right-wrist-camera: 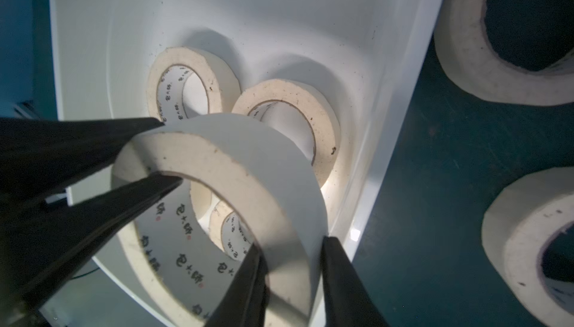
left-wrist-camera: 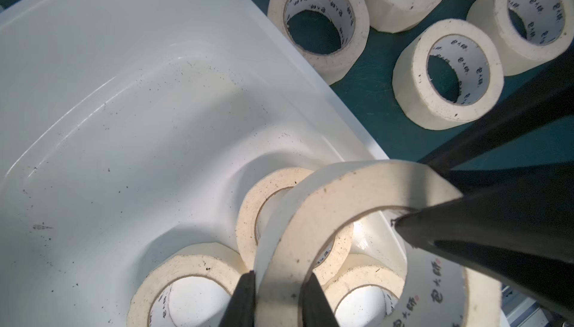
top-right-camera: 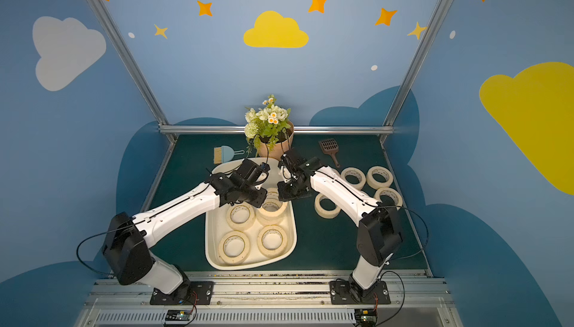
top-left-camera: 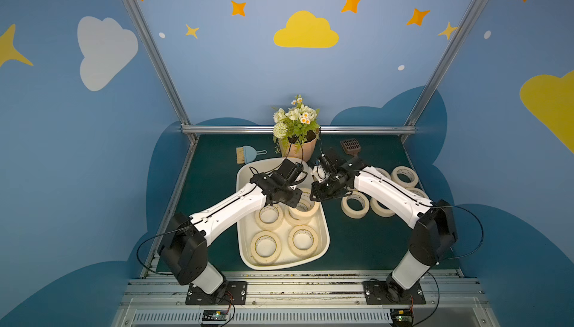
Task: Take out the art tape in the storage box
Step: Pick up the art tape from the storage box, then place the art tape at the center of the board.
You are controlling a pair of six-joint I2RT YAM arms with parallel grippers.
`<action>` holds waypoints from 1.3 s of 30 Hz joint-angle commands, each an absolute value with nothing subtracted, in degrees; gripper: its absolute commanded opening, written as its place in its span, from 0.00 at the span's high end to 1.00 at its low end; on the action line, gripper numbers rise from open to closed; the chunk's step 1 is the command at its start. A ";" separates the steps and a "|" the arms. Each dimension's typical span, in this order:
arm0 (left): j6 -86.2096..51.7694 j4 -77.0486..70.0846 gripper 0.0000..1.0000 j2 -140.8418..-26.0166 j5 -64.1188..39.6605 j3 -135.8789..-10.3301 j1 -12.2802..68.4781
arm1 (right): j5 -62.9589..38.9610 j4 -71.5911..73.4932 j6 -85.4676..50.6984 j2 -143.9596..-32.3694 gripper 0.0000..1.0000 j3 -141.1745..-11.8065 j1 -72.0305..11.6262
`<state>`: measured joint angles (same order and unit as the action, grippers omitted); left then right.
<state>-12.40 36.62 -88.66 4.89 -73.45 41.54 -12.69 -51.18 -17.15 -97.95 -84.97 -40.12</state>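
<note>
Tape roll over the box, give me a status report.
Left gripper, right gripper both shut on same raised roll. Other rolls lying in storage box. Loose rolls on mat beside it.

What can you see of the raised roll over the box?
The roll is a wide cream masking-tape ring, papery, with a white core printed in small dark characters and dark specks on its flat edge. It hangs tilted over the box, above other rolls lying flat inside. The left gripper and right gripper each pinch its wall, one finger in the core, one outside, at different spots.
</note>
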 commanded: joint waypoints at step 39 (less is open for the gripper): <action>-16.00 23.90 0.13 -76.68 -0.43 -55.41 36.35 | 1.67 -53.12 -12.34 -103.34 1.00 -80.86 -33.09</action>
